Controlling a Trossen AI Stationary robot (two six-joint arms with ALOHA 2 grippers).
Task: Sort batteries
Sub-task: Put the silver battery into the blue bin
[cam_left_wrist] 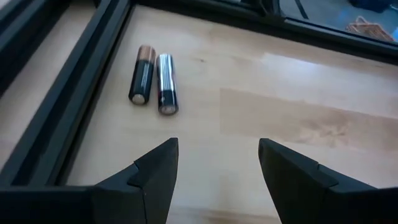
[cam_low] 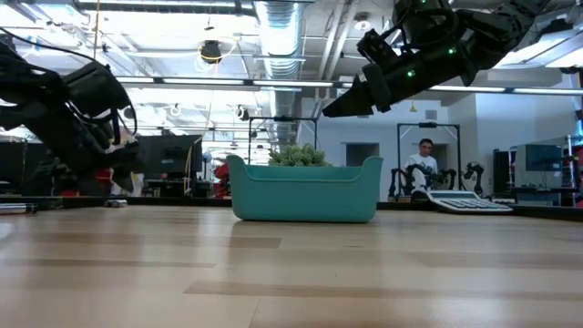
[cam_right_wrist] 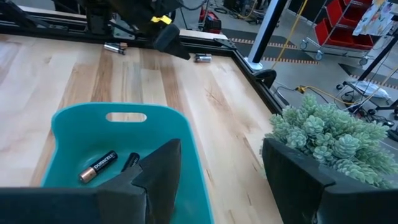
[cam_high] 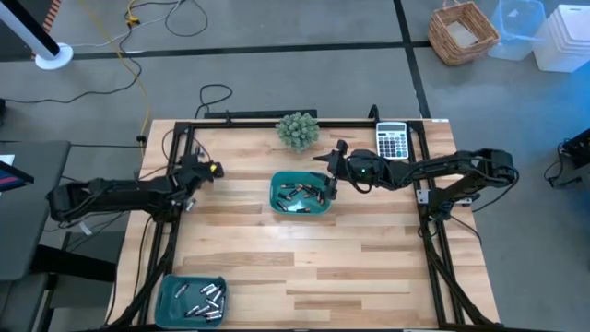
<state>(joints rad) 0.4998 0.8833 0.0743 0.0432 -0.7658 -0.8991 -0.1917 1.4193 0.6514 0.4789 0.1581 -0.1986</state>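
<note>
Your left gripper (cam_left_wrist: 214, 168) is hovering with jaws apart and empty by the table's left frame rail (cam_left_wrist: 68, 118), two batteries (cam_left_wrist: 153, 79) lying just beside it. Your right gripper (cam_high: 329, 181), jaws apart, is hanging over the central teal tray's (cam_high: 279, 182) right rim; bare wood is lying between them.

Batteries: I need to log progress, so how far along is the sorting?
Partly done. Some batteries lie in the corner tray; two sit loose under the empty left gripper. The right gripper, also empty, hovers over the middle tray, which holds more.
</note>
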